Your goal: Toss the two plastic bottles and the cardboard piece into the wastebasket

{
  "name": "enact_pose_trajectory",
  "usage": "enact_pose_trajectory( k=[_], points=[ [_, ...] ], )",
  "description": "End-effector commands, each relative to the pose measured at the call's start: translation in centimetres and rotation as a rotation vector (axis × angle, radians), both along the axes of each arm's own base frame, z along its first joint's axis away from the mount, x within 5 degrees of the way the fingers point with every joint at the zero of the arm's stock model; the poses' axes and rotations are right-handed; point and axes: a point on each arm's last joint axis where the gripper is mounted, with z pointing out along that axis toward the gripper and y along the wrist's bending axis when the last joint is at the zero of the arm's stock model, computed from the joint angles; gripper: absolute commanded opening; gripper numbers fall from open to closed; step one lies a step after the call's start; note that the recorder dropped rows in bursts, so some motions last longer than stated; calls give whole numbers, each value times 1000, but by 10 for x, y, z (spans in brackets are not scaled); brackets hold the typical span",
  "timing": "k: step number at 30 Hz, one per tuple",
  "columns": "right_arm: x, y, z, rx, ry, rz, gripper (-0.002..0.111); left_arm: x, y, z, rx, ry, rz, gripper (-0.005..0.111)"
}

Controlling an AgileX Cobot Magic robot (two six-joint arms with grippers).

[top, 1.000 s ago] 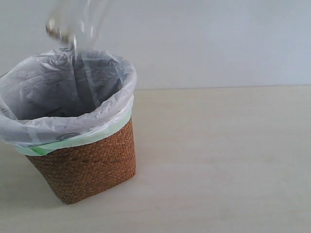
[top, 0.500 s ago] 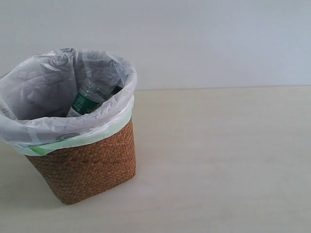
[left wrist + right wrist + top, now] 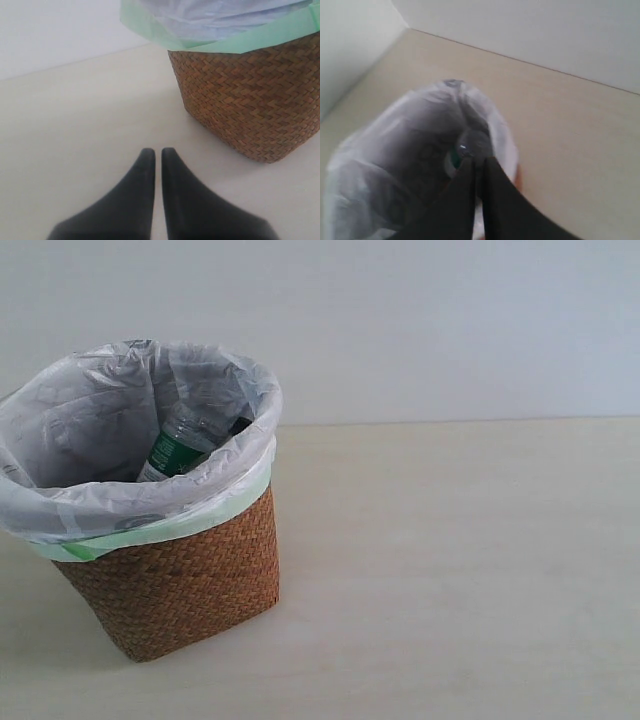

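So at this point the wastebasket [image 3: 180, 580] sat on the left side of the worktop [image 3: 450, 560], and the larger bottle [image 3: 178, 448] – green label showing – was already inside, leaning against the right wall of the liner bag [image 3: 90, 430]. There was a dark speck [image 3: 240, 425] just right of it, maybe the slim bottle's cap, but I couldn't tell. No sign of the cardboard piece anywhere, so it was either down in the basket or out of shot. The left pincer [image 3: 156, 152] was low over the worktop beside the basket, tips together and holding nothing. The right pincer [image 3: 479, 162] hung above the basket mouth, also pressed together and empty. Handling-wise, I'd guess that bottle is light, slick and squashy – if it ever needed re-grabbing, go around the labelled middle, not the tapered neck. The basket itself looks light enough to slide if bumped.
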Motion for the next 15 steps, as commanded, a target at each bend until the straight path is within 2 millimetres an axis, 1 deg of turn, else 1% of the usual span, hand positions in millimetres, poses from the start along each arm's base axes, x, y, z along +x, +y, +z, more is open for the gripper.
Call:
enact_pose_trajectory(
  k=[1,2,5,8,10,11,15],
  points=[
    [-17,-27,14,-166,-42,-98,1,0,0,0,-18,-13,7,4],
    [-22,-31,18,-168,-54,-104,1,0,0,0,-18,-13,7,4],
    [-38,-43,21,-174,-99,-133,1,0,0,0,-18,-13,7,4],
    [-56,-57,15,-164,-159,-166,1,0,0,0,-18,-13,7,4],
    [-73,-67,7,-135,-221,-191,1,0,0,0,-18,-13,7,4],
    [-84,-74,7,-111,-258,-201,1,0,0,0,-18,-13,7,4],
    [-124,-97,-9,-28,-384,-238,1,0,0,0,-18,-13,7,4]
  ],
)
